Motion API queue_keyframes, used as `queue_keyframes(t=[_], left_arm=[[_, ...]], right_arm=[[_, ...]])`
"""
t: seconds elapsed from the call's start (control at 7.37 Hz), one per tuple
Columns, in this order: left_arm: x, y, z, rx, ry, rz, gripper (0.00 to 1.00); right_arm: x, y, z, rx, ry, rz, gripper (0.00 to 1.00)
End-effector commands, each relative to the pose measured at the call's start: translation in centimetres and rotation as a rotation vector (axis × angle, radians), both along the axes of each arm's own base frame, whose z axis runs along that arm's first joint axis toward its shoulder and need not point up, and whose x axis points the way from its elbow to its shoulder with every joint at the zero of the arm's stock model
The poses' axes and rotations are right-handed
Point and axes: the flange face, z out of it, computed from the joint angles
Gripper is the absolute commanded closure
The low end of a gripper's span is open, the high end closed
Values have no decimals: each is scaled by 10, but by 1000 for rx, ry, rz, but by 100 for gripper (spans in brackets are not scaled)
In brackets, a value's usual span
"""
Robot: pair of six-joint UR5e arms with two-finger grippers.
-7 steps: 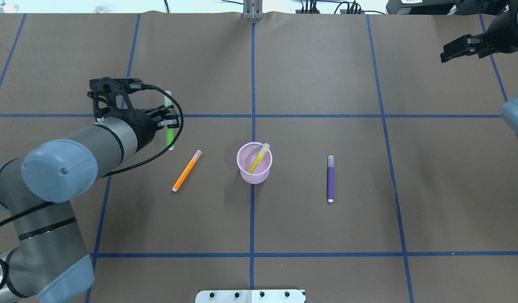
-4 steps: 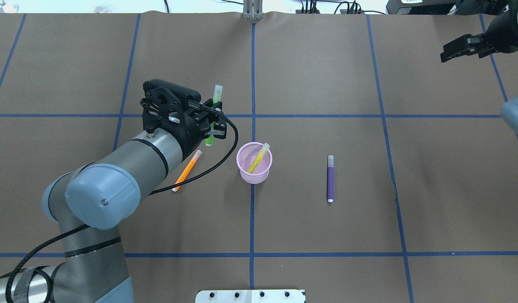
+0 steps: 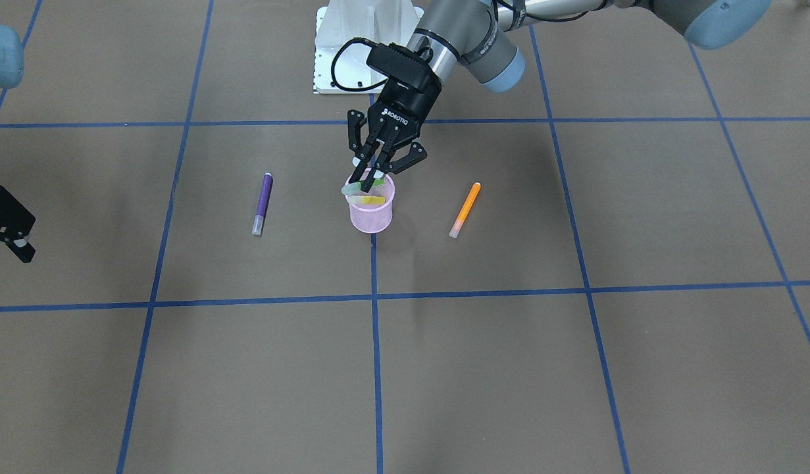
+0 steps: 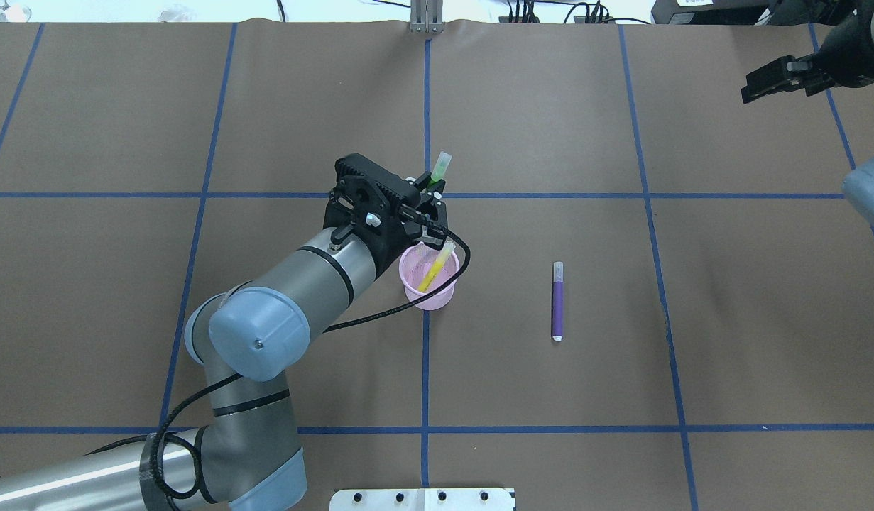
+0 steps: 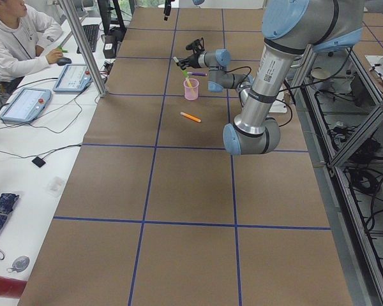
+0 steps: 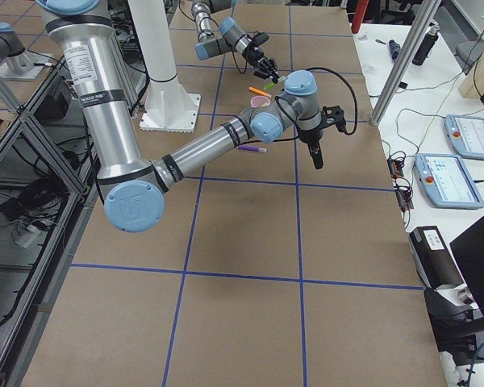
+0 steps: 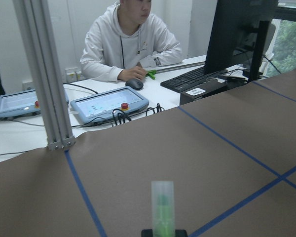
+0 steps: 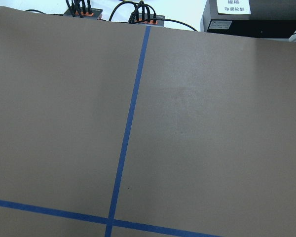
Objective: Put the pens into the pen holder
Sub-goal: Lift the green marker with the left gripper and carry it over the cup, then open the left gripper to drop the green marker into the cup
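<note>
My left gripper is shut on the green pen and holds it tilted just above the pink mesh pen holder. The green pen's whitish cap shows at the bottom centre of the left wrist view. The yellow pen leans inside the holder. The orange pen lies on the table beside the holder, hidden under my left arm in the overhead view. The purple pen lies on the holder's other side. My right gripper hovers open and empty at the far right.
The brown table cover carries blue tape grid lines. A metal mount plate sits at the near edge. An operator sits at a desk with tablets beyond the far edge.
My left gripper has lifted the green pen off the table's left part and carried it right, to above the pen holder. My arm now covers the orange pen. The right arm is still.
</note>
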Motion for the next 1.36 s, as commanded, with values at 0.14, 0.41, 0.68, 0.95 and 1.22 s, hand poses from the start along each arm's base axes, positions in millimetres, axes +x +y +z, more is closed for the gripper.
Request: queue_keyframes(t=[0.14, 0.41, 0.68, 0.95, 1.22], left_arm=[[23, 30, 7, 55, -14, 41, 100], [24, 31, 8, 54, -14, 46, 79], [25, 31, 9, 54, -16, 53, 59], [24, 30, 8, 55, -13, 52, 49], [18, 32, -3, 62, 11, 54, 22]], right_arm=[[0, 0, 1, -2, 0, 2, 0], [0, 0, 1, -4, 0, 2, 0], [0, 0, 2, -5, 1, 2, 0], [-1, 0, 2, -4, 1, -1, 0], [-1, -1, -3, -9, -9, 10, 0]])
